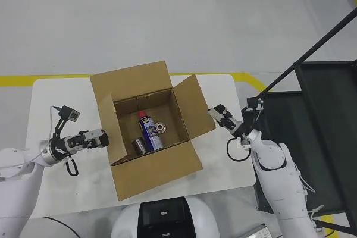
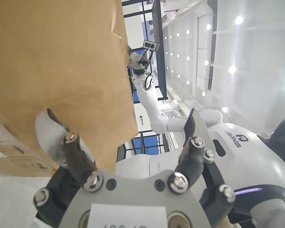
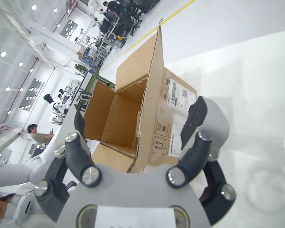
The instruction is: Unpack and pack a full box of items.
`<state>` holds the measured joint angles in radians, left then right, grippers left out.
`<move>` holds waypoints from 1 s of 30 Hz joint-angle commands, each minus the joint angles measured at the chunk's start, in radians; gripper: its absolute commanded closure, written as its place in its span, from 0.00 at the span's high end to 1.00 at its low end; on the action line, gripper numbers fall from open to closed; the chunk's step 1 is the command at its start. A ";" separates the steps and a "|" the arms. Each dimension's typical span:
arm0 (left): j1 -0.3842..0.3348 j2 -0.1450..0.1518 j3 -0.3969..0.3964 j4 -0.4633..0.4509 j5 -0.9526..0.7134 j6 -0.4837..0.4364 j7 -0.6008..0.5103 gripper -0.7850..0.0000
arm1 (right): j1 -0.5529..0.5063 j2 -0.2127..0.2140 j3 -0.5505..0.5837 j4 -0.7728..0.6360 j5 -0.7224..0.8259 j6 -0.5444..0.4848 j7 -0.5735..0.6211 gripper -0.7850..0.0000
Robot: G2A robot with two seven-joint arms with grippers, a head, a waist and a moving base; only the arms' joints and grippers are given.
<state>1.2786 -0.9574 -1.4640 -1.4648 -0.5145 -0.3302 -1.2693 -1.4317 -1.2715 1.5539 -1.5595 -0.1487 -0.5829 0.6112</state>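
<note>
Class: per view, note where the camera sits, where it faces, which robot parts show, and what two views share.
Top view: overhead, facing down into the cardboard box; left gripper, right gripper.
Left wrist view: left wrist, facing a box flap; left gripper, right arm.
Right wrist view: right wrist, facing into the box; right gripper.
All share the box.

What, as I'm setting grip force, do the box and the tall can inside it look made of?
The box looks like cardboard, matte brown: ragged torn edges show in the right wrist view. The tall can seems metal with a glossy blue printed coat and a red cap, probably plastic; too small to be sure.
</note>
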 commanded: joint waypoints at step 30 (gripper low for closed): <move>0.016 0.006 0.042 -0.042 0.165 -0.047 0.101 1.00 | 0.260 -0.001 -0.381 0.100 -0.029 0.113 0.240 1.00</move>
<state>1.2916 -0.9518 -1.4205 -1.5044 -0.3504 -0.3770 -1.1662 -1.1690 -1.2747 1.1722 -1.4479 -0.1570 -0.4949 0.8424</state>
